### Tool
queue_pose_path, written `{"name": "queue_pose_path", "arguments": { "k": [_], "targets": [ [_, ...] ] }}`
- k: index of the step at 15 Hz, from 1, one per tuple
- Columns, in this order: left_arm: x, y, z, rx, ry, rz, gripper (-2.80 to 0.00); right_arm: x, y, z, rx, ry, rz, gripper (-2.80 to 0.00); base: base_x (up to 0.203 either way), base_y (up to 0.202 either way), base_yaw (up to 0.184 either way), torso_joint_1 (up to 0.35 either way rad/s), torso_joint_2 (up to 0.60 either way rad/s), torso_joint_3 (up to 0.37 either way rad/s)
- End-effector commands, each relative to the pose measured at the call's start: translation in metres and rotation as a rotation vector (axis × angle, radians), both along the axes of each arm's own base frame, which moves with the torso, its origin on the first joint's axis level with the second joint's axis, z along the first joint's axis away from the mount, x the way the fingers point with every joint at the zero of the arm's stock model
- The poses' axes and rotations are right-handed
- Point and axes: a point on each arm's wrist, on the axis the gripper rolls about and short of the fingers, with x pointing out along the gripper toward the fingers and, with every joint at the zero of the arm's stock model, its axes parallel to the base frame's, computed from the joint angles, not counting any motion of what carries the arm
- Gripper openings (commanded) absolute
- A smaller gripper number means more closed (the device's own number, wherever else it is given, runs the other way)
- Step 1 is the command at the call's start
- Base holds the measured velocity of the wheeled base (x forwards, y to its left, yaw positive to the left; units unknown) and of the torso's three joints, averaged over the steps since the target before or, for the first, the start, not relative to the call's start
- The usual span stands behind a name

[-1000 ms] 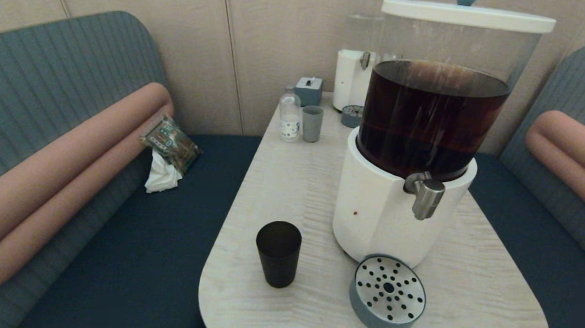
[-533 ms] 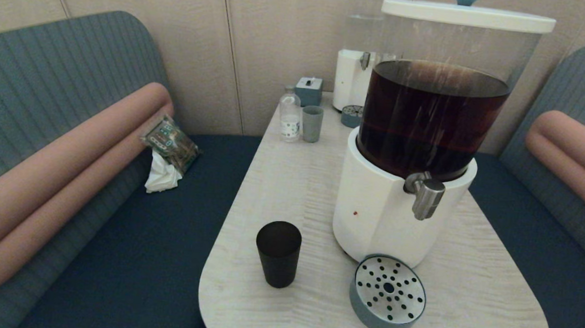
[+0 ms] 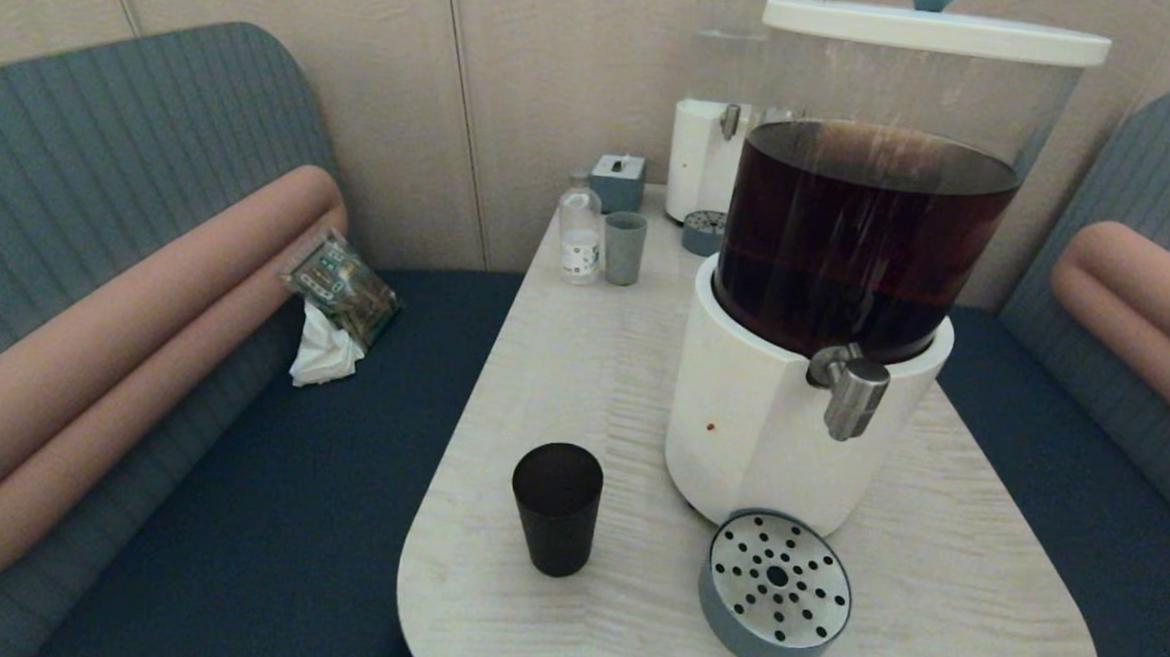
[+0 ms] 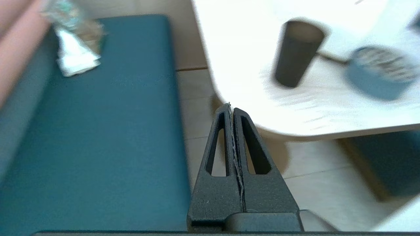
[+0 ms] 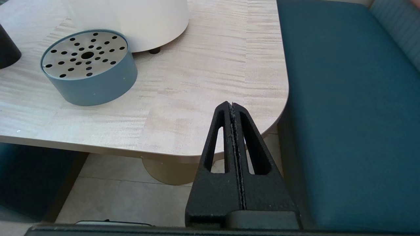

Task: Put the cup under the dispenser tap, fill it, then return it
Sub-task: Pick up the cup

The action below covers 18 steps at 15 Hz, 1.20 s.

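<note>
Standing upright on the tabletop [image 3: 582,388], the cup [image 3: 557,507] sits left of the dispenser tap [image 3: 850,387]. The left end effector [image 4: 231,109] and right end effector [image 5: 230,108] hang beyond the tabletop's near edge, fingers pressed together, empty.

Overhead head view, 2 low wrist views

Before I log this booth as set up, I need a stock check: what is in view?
cup: 1, matte black, table's near left
dispenser tap: 1, steel, large dark-liquid dispenser
drip tray: 1, blue-grey, below tap
grey-blue cup: 1, far end
bottle: 1, clear, beside it
small dispenser: 1, clear, by wall
table: 1, pale wood
left gripper: shut, off table's near edge
right gripper: shut, near right corner
</note>
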Motion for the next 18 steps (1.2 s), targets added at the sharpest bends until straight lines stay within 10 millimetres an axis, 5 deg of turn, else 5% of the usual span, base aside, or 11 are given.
{"name": "queue_pose_path", "arguments": {
  "k": [1, 8, 18],
  "targets": [
    [0.010, -0.001, 0.024, -0.030, 0.055, -0.037, -2.80, 0.000, 0.000, 0.000, 0.000, 0.002, 0.000, -2.80, 0.000, 0.000, 0.000, 0.000, 0.00, 0.000],
    [0.092, -0.005, 0.074, -0.115, 0.098, -0.239, -2.80, 0.000, 0.000, 0.000, 0.000, 0.002, 0.000, -2.80, 0.000, 0.000, 0.000, 0.000, 0.00, 0.000],
    [0.216, -0.011, 0.054, -0.029, 0.068, -0.458, -2.80, 0.000, 0.000, 0.000, 0.000, 0.002, 0.000, -2.80, 0.000, 0.000, 0.000, 0.000, 0.00, 0.000]
  ]
}}
